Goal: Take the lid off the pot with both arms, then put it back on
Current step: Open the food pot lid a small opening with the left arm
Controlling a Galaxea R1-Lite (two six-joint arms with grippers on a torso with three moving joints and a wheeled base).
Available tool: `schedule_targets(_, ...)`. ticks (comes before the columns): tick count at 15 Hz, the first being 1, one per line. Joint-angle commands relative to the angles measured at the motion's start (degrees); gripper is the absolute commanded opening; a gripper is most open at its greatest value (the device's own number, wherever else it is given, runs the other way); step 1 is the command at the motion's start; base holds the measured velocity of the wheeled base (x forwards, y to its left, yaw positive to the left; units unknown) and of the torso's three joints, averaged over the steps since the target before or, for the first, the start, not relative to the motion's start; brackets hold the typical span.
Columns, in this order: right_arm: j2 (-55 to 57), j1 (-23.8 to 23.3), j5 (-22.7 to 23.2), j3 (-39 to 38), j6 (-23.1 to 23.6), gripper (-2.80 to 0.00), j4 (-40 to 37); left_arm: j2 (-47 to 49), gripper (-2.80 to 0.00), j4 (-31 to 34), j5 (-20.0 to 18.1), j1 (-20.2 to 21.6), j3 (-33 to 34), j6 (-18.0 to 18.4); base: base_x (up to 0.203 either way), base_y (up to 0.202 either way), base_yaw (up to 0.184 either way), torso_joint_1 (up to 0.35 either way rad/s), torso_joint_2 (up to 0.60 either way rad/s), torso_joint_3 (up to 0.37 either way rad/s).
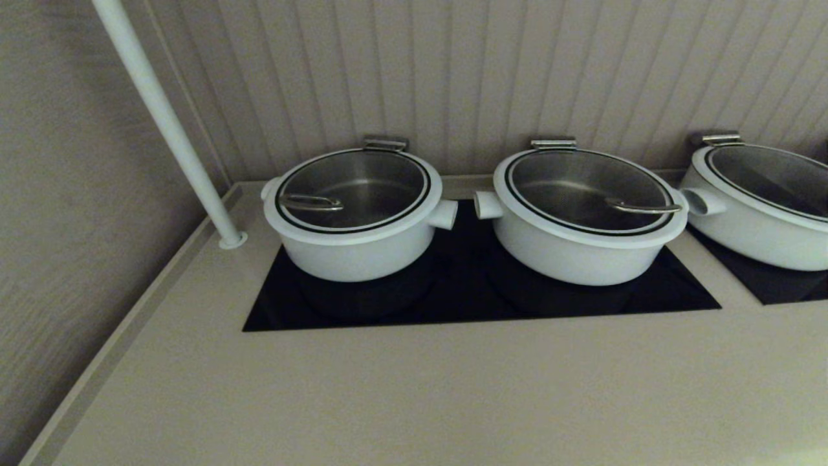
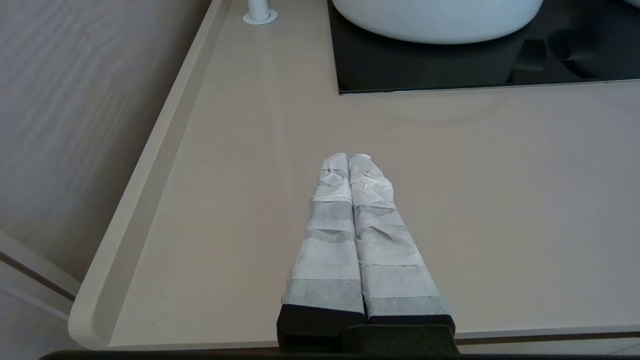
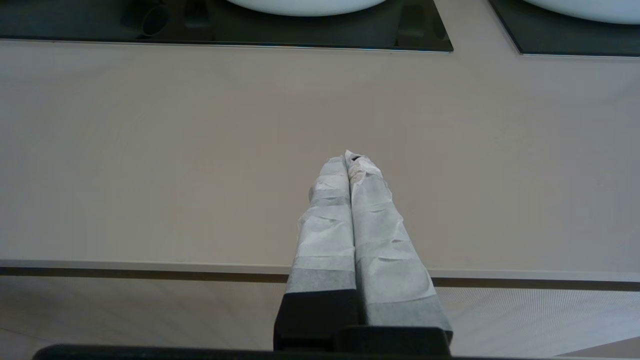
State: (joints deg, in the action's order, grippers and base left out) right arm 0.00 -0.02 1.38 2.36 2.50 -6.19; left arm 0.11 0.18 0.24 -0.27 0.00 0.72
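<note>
The pot (image 1: 352, 249) is low, wide and white and sits on the left of a black cooktop (image 1: 466, 304). Its glass lid (image 1: 352, 188) is closed on it, with the steel loop handle (image 1: 312, 202) near its left edge. The pot's lower wall shows in the left wrist view (image 2: 435, 20). My left gripper (image 2: 348, 157) is shut and empty over the counter, well in front of the pot. My right gripper (image 3: 348, 159) is shut and empty near the counter's front edge. Neither gripper shows in the head view.
A like pot (image 1: 585, 246) with its lid handle near the right edge stands beside the first. A third pot (image 1: 763, 207) stands at the far right. A slanted white pole (image 1: 168, 123) meets the counter at the back left. A raised lip (image 2: 145, 175) runs along the counter's left edge.
</note>
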Motion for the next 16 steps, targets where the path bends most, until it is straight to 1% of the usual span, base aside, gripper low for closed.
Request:
schedule_targets(1,0.09,0.02,0.03,0.01,0.05,-2.80,-0.05,-0.02,-2.80,-0.01,0.02,0.00,0.00,-0.02,0.000,0.000,0.000,0.000,0.00,0.000)
schedule_targets(11,0.09,0.02,0.03,0.01,0.05,-2.80,-0.05,-0.02,-2.80,-0.01,0.02,0.00,0.00,0.00,0.000,0.000,0.000,0.000,0.00,0.000)
schedule_targets(14,0.09,0.02,0.03,0.01,0.05,-2.80,-0.05,-0.02,-2.80,-0.01,-0.42,0.00,0.00,0.68,0.000,0.000,0.000,0.000,0.00,0.000)
schedule_targets(16,0.09,0.02,0.03,0.01,0.05,-2.80,-0.05,-0.02,-2.80,-0.01,-0.16,0.00,0.00,0.17,0.000,0.000,0.000,0.000,0.00,0.000)
